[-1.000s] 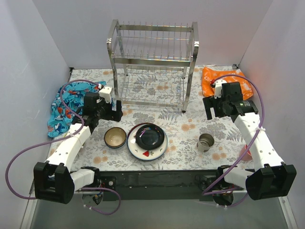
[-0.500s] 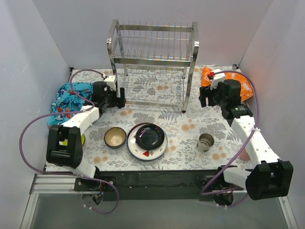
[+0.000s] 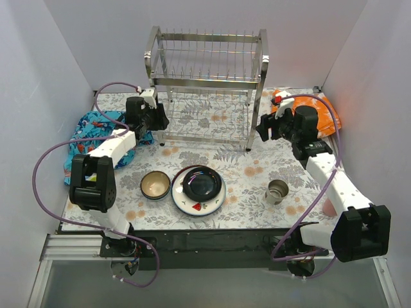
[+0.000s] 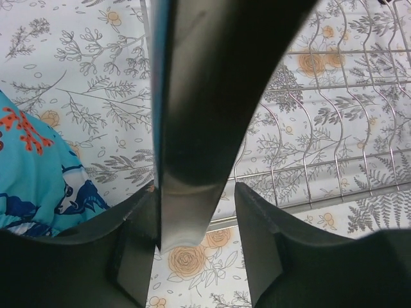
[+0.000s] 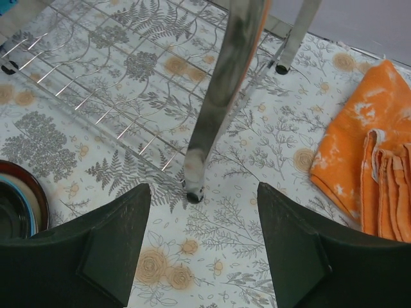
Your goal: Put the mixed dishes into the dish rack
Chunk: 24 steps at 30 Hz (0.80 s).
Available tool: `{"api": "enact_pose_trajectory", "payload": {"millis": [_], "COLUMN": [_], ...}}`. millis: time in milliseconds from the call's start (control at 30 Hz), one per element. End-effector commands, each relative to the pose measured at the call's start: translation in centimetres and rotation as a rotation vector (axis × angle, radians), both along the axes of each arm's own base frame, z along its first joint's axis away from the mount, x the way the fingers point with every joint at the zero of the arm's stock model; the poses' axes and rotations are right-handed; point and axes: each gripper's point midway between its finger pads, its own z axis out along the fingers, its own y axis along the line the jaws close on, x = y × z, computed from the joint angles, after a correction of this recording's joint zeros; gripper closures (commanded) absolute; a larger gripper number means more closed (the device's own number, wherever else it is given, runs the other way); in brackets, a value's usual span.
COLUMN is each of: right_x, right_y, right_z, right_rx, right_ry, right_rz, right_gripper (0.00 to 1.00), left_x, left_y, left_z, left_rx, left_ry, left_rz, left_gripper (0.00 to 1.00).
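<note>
Two-tier chrome wire dish rack (image 3: 205,83) stands far centre, rigid, probably light, slick. Grip its upright front posts (image 5: 225,83) — left gripper (image 4: 194,199) and right gripper (image 5: 202,189), fingers spread wide, the left straddling one without clamping, the right still short of the other.

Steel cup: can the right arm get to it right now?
Probably yes. The steel cup stands alone, nothing over it; the right end effector, open beside a post of the dish rack, must back off first.

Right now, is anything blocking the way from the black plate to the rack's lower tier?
Nothing visible lies between the black plate and the dish rack. The left end effector and right end effector are at its front posts, flanking the opening.
</note>
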Motion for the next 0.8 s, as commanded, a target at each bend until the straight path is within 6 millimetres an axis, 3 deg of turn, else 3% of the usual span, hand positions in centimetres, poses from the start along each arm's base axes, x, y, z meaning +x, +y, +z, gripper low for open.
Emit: {"api": "enact_pose_trajectory", "payload": {"millis": [0, 100, 367, 500, 567, 600, 633, 667, 700, 733, 767], "right_x": [0.3, 0.9, 4.4, 6.7, 7.7, 8.2, 8.5, 8.4, 8.3, 7.7, 6.8], "right_y": [2.1, 2.2, -0.9, -2.4, -3.1, -3.0, -3.0, -3.0, -2.9, -2.5, -2.6], "right_z": [1.7, 1.2, -1.0, 0.1, -0.1, 0.6, 0.5, 0.6, 0.9, 1.5, 0.6], "right_rx": [0.035, 0.028, -0.04, -0.069, -0.067, -0.065, -0.068, -0.086, -0.093, -0.09, -0.112], "right_ry": [-0.069, -0.066, -0.076, -0.155, -0.157, -0.171, -0.17, -0.171, -0.171, -0.175, -0.123], "right_rz": [0.061, 0.039, -0.171, -0.242, -0.263, -0.263, -0.254, -0.244, -0.232, -0.199, -0.184], "right_gripper": [0.25, 0.26, 0.36, 0.43, 0.44, 0.44, 0.44, 0.44, 0.42, 0.39, 0.34], "left_x": [-2.9, -4.5, -6.9, -7.2, -7.1, -7.1, -7.3, -7.3, -7.6, -8.5, -9.1], "left_y": [-2.5, -3.1, -5.5, -6.7, -6.7, -6.6, -6.3, -6.0, -5.6, -5.3, -5.0], "left_z": [2.7, 2.4, 2.0, 2.1, 2.0, 1.8, 1.5, 1.7, 1.6, 0.9, 0.9], "left_rx": [-0.128, -0.151, -0.147, -0.144, -0.142, -0.14, -0.132, -0.119, -0.109, -0.097, -0.085], "left_ry": [0.009, 0.04, 0.05, 0.043, 0.051, 0.06, 0.078, 0.076, 0.083, 0.119, 0.125], "left_rz": [-0.089, -0.101, -0.143, -0.168, -0.153, -0.139, -0.13, -0.113, -0.101, -0.093, -0.095], "left_gripper": [0.54, 0.57, 0.63, 0.63, 0.56, 0.44, 0.4, 0.37, 0.22, 0.16, 0.14]}}
